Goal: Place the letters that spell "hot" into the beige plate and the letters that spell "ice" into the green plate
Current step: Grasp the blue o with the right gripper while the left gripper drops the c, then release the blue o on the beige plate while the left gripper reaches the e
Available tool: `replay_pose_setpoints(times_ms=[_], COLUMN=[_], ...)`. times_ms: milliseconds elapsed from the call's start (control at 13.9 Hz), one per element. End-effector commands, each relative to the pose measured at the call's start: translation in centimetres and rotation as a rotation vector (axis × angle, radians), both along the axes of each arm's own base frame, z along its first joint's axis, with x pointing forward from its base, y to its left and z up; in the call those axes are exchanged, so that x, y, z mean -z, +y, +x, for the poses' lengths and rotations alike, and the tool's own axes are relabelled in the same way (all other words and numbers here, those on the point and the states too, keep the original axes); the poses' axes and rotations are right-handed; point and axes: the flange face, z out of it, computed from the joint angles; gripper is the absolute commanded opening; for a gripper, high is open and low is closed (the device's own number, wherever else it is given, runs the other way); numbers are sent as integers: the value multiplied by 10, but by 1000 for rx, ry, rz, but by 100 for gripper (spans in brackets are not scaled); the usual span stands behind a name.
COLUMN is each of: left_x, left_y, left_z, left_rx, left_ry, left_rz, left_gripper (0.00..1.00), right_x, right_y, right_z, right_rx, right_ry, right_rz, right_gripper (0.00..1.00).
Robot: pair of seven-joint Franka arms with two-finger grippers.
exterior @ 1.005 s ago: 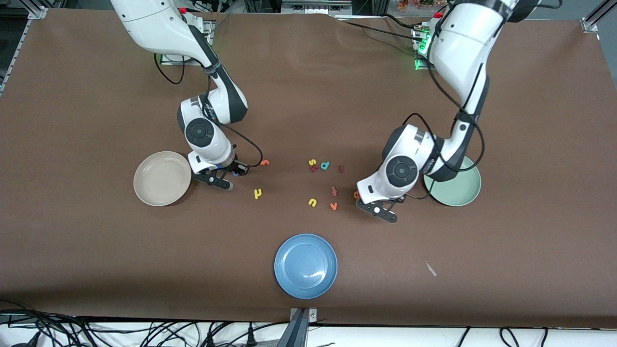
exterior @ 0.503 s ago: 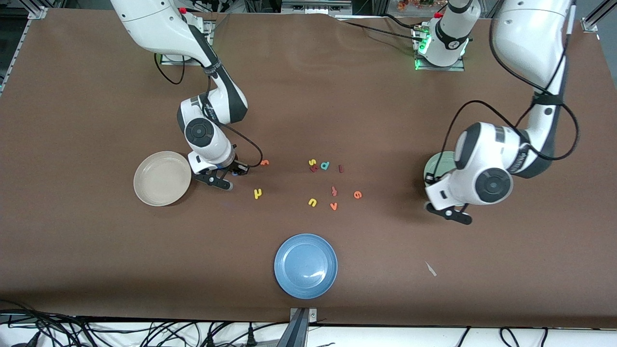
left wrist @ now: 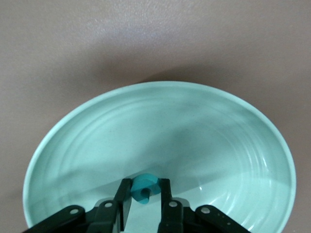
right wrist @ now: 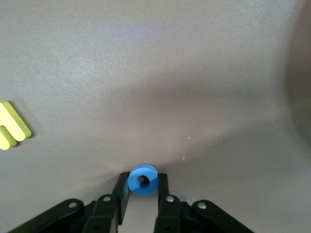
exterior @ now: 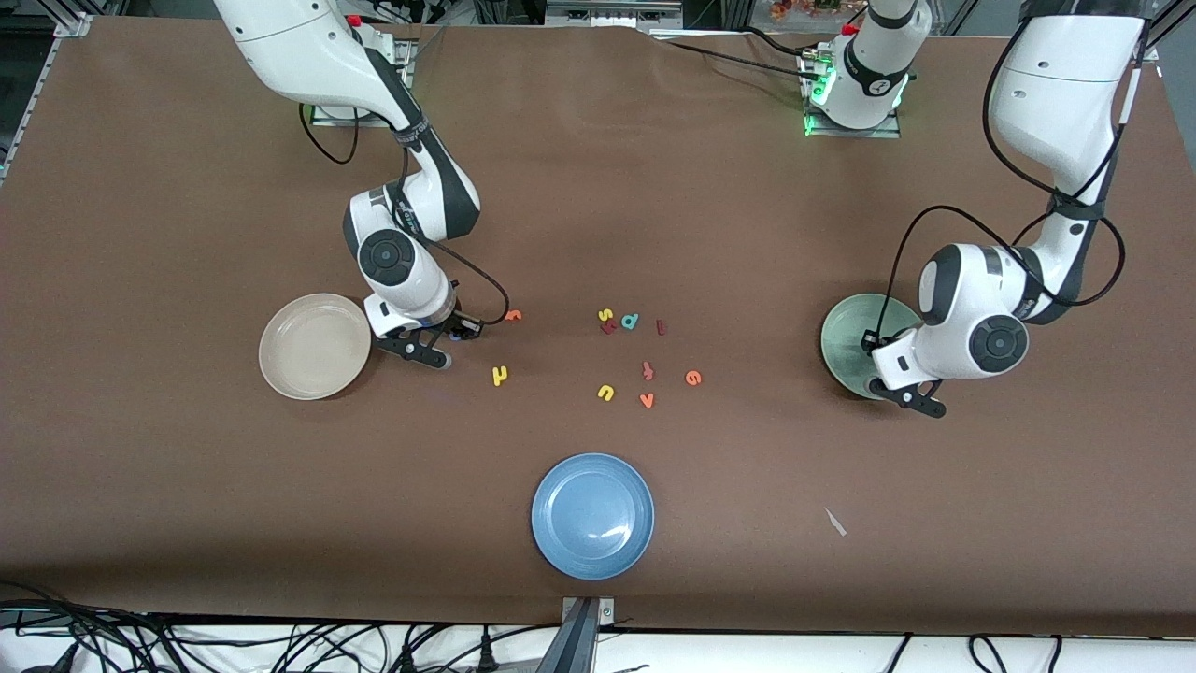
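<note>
My left gripper hangs low over the green plate, near its middle, shut on the teal c. My right gripper is low at the table beside the beige plate, shut on the blue o. The yellow h lies close by, nearer the front camera. An orange hooked t lies just past the right gripper toward the table's middle. The maroon i and orange e lie in the middle cluster.
A blue plate sits near the front edge. Other letters lie in the cluster: yellow s, teal d-like letter, yellow u, orange v and a reddish hooked letter.
The left arm has swung from the letter cluster beside the orange e to over the green plate, carrying the teal c. The right arm has stayed in place.
</note>
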Motion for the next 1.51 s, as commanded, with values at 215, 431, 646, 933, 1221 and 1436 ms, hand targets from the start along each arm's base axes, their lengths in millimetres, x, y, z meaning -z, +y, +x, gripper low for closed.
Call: replay_pose_setpoints(times_ms=[215, 431, 646, 933, 1221, 1436], left_x=[-58, -94, -98, -95, -71, -45], left_y=[-29, -81, -133, -221, -269, -257], left_z=[10, 22, 29, 23, 26, 34], left_rx=[65, 127, 193, 91, -71, -80], left_ry=[-38, -47, -76, -100, -106, -82], left_rz=[6, -26, -62, -39, -10, -1], left_gripper=[100, 100, 100, 100, 100, 100], right_x=[-69, -93, -96, -63, -73, -90], right_y=[-45, -114, -172, -216, -215, -192], right_z=[23, 21, 8, -10, -5, 7], right_rx=[-114, -231, -300, -387, -375, -318], right_ry=[88, 98, 111, 41, 8, 24], right_rz=[9, 13, 23, 9, 23, 83], right_gripper=[13, 13, 14, 15, 100, 100])
